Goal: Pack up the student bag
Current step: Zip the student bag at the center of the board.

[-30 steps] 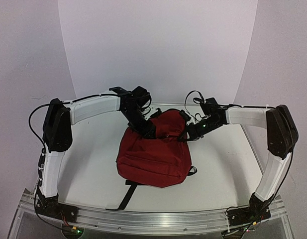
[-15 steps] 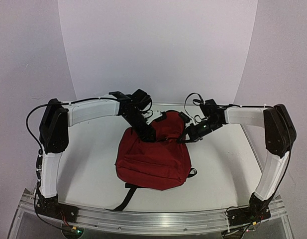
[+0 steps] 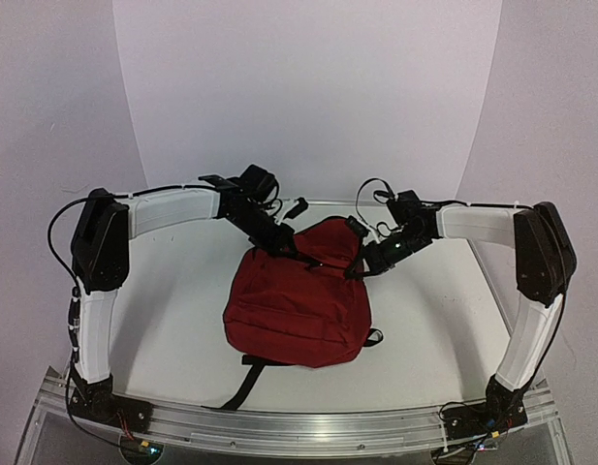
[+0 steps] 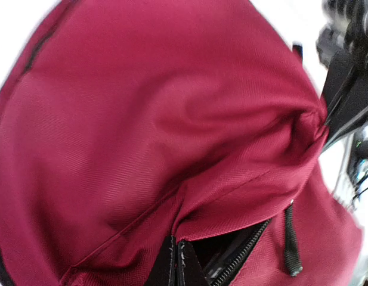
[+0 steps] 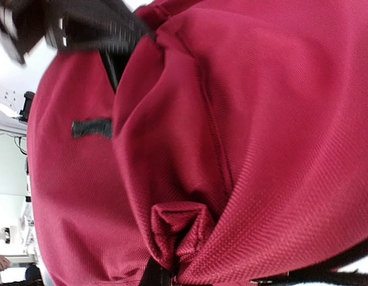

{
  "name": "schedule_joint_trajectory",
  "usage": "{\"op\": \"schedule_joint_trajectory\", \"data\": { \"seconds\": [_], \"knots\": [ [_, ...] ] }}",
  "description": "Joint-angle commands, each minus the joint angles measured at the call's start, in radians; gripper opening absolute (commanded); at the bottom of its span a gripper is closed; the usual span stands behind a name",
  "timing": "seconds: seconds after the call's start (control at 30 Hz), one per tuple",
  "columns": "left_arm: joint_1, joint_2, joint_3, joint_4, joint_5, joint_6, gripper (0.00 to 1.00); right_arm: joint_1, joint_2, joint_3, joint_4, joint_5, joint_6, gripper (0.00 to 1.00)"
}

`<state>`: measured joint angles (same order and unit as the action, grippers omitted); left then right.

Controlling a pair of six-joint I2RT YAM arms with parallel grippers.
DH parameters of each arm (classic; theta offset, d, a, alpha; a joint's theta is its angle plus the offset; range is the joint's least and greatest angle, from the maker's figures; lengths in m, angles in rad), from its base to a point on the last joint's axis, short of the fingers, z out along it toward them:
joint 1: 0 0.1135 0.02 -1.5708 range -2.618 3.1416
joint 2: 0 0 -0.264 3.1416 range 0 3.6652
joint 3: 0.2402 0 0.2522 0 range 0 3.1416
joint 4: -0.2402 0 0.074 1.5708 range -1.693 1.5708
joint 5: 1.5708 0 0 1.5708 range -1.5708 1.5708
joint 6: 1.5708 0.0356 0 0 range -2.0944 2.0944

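Note:
The student bag (image 3: 297, 308), dark red with black straps, lies in the middle of the table, its top end lifted towards the back. My left gripper (image 3: 282, 244) is shut on the bag's fabric at its back left, right at the edge of the partly open zipper (image 4: 246, 253); in the left wrist view the gripper (image 4: 175, 245) has its black fingertips pressed together on that red lip. My right gripper (image 3: 362, 262) is shut on the bag's back right corner, and in the right wrist view the gripper (image 5: 163, 275) pinches a bunched fold (image 5: 179, 229).
A black strap (image 3: 246, 381) trails from the bag towards the aluminium front rail (image 3: 308, 426). A black zipper pull (image 4: 291, 245) hangs beside the opening. The white table (image 3: 173, 300) has raised edges, and a curved white backdrop stands behind it.
My left gripper has shut on the bag's fabric by the zipper. The right gripper has kept its hold.

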<state>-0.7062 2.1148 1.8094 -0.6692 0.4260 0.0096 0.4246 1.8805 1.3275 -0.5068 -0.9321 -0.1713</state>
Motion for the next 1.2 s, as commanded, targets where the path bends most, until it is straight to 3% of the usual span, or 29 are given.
{"op": "schedule_joint_trajectory", "data": {
  "seconds": [0.0,0.23,0.37,0.5,0.6,0.67,0.77,0.87,1.03,1.17],
  "knots": [
    [0.106,-0.126,-0.031,0.093,-0.031,-0.157,0.00,-0.003,-0.009,0.029,-0.080,0.038,-0.067,0.00],
    [0.072,-0.129,0.107,0.069,0.146,-0.156,0.00,-0.003,0.004,0.078,-0.085,0.070,0.011,0.00],
    [0.010,-0.153,0.122,-0.014,0.059,-0.078,0.00,-0.003,0.004,0.103,-0.084,0.009,0.067,0.00],
    [0.099,-0.272,-0.096,0.133,-0.134,-0.193,0.00,-0.005,0.004,0.083,-0.082,-0.031,0.089,0.00],
    [0.132,-0.258,-0.059,0.073,-0.195,-0.266,0.00,-0.005,0.002,0.069,-0.082,-0.034,0.094,0.00],
    [0.135,-0.261,-0.048,0.086,-0.152,-0.302,0.06,-0.004,0.003,0.071,-0.079,-0.052,0.111,0.00],
    [0.136,-0.281,-0.044,0.115,-0.138,-0.377,0.26,0.001,0.004,0.082,-0.062,-0.084,0.160,0.00],
    [0.130,-0.283,0.016,0.028,-0.128,-0.379,0.45,0.002,-0.003,0.085,-0.022,-0.116,0.245,0.00],
    [0.001,-0.255,0.115,-0.145,-0.075,-0.250,0.53,0.002,-0.024,0.075,0.014,-0.146,0.298,0.00],
    [-0.073,-0.193,0.180,-0.244,0.019,-0.253,0.49,0.003,-0.029,0.070,0.020,-0.158,0.313,0.00]
  ]
}}
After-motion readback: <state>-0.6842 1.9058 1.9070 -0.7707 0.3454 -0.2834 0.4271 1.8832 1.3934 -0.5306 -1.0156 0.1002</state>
